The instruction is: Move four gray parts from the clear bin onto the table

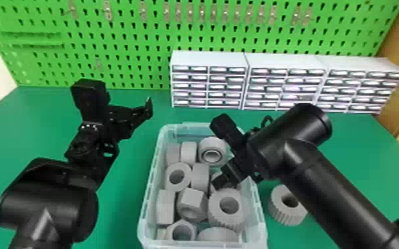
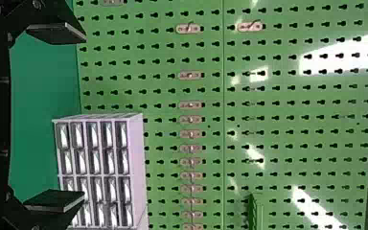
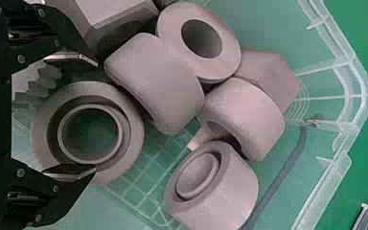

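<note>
1. Nearest the camera, the right arm slants in from the lower right of the head view, its right gripper inside the clear bin's outline, jaws apart.
2. Between those fingertips, at the left of the right wrist view, lies a gray stepped ring, bore toward the wrist. I cannot tell whether either finger touches it.
3. Being short and round, it offers no long axis to match; closing across its diameter looks like the next move.
4. Right is much the nearer side: the left gripper, jaws also apart, faces the green pegboard.
5. Room is tight; a smooth gray roller crowds the ring and could shift during the lift.
6. On the green counter, right of the bin, sits a toothed gear, probably one of the four.
</note>
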Controlling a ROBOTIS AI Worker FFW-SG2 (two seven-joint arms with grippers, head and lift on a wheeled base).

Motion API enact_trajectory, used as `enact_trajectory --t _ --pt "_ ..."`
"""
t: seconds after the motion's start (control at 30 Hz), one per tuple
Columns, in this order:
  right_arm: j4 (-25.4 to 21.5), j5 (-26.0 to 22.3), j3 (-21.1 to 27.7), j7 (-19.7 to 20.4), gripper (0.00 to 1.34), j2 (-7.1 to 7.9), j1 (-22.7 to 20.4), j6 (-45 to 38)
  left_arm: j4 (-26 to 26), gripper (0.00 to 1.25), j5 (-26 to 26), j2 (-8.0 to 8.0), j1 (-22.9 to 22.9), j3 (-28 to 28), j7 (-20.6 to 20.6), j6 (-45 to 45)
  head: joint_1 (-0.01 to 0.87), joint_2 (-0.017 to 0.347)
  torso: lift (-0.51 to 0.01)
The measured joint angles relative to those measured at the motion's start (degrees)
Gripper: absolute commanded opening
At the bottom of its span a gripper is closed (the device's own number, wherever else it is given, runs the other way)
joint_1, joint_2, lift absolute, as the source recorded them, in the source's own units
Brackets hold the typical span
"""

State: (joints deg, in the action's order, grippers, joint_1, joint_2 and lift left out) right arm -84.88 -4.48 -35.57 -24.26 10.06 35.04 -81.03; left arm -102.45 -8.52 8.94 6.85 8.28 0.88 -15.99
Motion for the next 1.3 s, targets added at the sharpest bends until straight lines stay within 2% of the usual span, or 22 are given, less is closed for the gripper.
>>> enact_trajectory --t 0.3,0.53,1.0,1.3 --pt "2.98 -0.13 -0.7 0.01 0.84 -0.57 3.0 1.54 0.45 1.11 -0.05 0.01 0.45 0.43 -0.03 0.0 0.686 0.026 -0.05" --pt "6.96 -3.1 -2.04 0.0 0.84 -0.93 5.78 0.97 0.91 1.11 -0.03 0.07 0.94 0.84 -0.63 -0.22 0.686 0.026 -0.05" --pt "10.29 -6.57 -6.22 0.0 0.84 -1.76 7.33 -0.4 0.93 1.11 0.0 0.52 1.13 0.68 -0.89 -0.86 0.686 0.026 -0.05" --pt "11.89 -7.63 -6.52 0.0 0.85 -2.03 7.31 -0.07 0.93 1.11 0.0 0.72 1.38 0.98 -0.97 -0.97 0.686 0.026 -0.05"
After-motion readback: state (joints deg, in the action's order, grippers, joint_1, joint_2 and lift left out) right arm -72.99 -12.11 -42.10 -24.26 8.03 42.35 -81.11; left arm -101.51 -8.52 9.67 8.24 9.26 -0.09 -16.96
